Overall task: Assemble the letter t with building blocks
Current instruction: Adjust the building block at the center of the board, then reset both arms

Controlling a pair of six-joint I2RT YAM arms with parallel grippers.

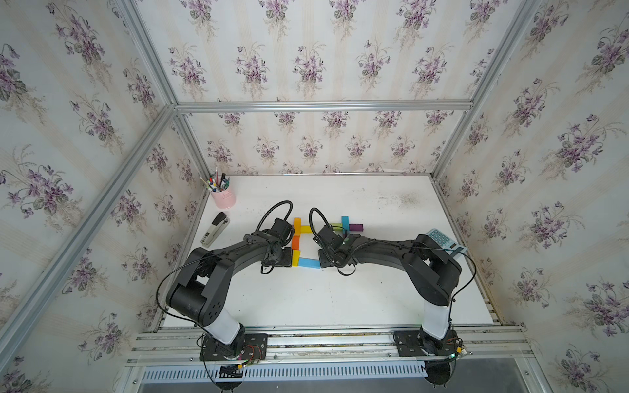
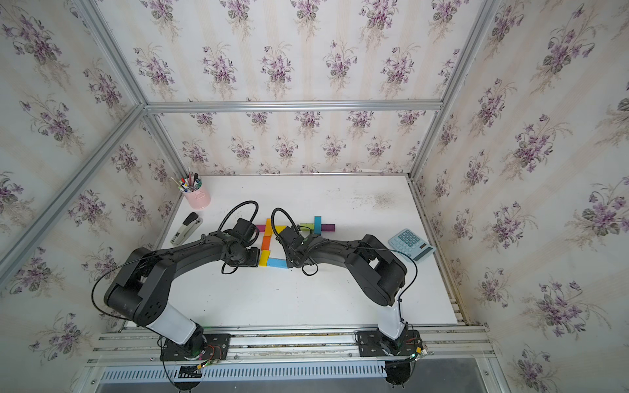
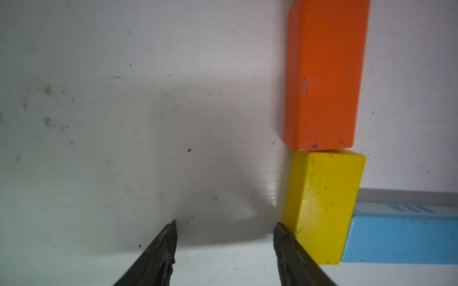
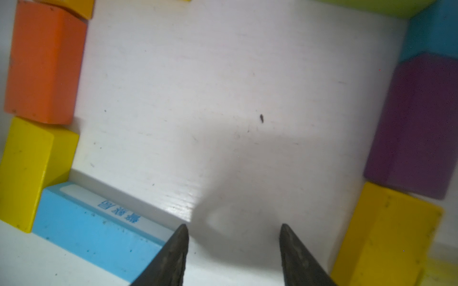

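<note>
The building blocks lie flat mid-table in both top views. An orange block (image 1: 295, 242), a yellow block (image 1: 296, 257) and a light blue block (image 1: 309, 263) form an L, with further yellow blocks (image 1: 305, 229) behind them. Lime (image 1: 337, 227), teal (image 1: 345, 223) and purple (image 1: 355, 227) blocks lie to the right. My left gripper (image 3: 225, 224) is open over bare table, one finger (image 3: 285, 237) against the yellow block (image 3: 327, 205) below the orange one (image 3: 324, 74). My right gripper (image 4: 234, 226) is open and empty, one finger (image 4: 173, 252) at the light blue block's (image 4: 94, 230) end.
A pink pen cup (image 1: 223, 197) and a grey-black stapler (image 1: 215, 229) stand at the back left of the white table (image 1: 340, 299). A pale blue calculator (image 1: 444, 240) lies at the right, partly under the right arm. Papered walls enclose three sides.
</note>
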